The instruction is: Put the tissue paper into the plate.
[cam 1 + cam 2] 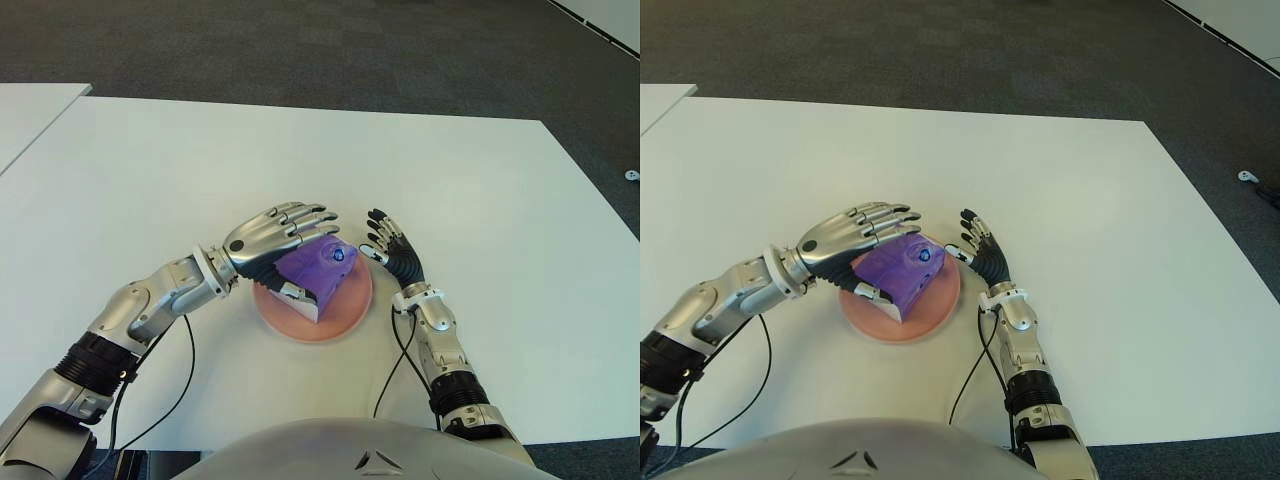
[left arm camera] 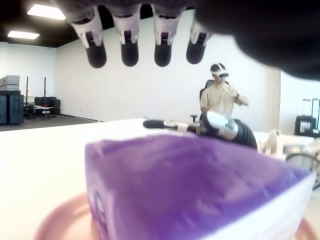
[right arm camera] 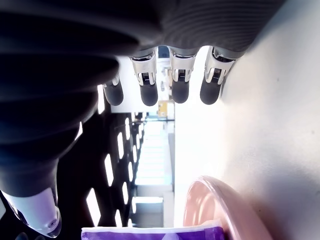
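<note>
Now | tissue pack [image 1: 318,272] in plate [image 1: 345,318] | left robot hand [image 1: 280,232] spread above | right robot hand [image 1: 392,246] spread beside plate

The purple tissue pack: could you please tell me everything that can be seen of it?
The purple plastic-wrapped tissue pack is a soft rectangular block with a white end face and a small blue mark on top. It sits tilted in the round pink plate on the white table. The left hand arches over it, fingers extended and thumb at its near side; whether it grips is unclear. The right hand shows open beside the plate's right rim.
</note>
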Controlling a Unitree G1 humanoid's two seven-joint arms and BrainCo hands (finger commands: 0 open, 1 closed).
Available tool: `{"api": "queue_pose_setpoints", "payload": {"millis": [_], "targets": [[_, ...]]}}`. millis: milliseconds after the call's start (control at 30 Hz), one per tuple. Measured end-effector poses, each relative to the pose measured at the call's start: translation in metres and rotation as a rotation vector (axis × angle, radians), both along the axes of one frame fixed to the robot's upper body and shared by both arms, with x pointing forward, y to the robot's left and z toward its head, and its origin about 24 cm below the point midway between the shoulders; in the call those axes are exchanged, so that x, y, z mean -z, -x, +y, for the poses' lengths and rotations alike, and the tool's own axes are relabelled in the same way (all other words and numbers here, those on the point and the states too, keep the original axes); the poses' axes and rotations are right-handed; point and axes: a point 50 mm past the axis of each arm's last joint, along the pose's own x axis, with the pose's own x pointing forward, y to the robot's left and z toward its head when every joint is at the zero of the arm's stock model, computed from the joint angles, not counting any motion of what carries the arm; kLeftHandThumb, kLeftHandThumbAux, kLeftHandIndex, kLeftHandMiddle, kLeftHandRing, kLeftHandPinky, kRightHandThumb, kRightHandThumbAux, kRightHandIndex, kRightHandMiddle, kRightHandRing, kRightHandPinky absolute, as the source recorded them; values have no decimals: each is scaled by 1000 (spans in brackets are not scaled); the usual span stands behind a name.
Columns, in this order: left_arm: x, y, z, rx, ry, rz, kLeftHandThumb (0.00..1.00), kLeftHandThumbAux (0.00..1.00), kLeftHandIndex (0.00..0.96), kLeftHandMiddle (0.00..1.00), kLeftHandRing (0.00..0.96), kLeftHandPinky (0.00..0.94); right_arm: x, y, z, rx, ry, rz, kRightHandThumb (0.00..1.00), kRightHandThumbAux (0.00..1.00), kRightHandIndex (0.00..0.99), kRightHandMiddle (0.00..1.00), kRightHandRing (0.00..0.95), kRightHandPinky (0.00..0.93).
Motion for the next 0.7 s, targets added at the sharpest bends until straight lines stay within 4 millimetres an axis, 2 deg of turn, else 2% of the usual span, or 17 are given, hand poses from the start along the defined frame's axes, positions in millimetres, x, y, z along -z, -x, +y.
{"api": "queue_pose_setpoints", "payload": {"millis": [167, 300, 433, 700], "targets": [[-29, -7, 20, -35, 94, 19, 187, 199, 0, 0, 0, 0, -1, -3, 2, 2, -6, -3, 25, 663, 0, 0, 0, 0], [-47, -8, 32, -44, 223, 48, 161, 287, 0, 0, 0, 0, -4, -6, 3, 0, -8, -13, 27, 656, 0, 0, 0, 0], [-57, -12, 44, -51, 347, 103, 118, 337, 0, 0, 0, 0, -5, -8, 4, -3, -11, -15, 35, 649, 0, 0, 0, 0], [-68, -19, 76, -123, 715, 151, 17, 314, 0, 0, 0, 0, -2, -15, 7, -12, -11, 4, 44, 639, 0, 0, 0, 0]]}}
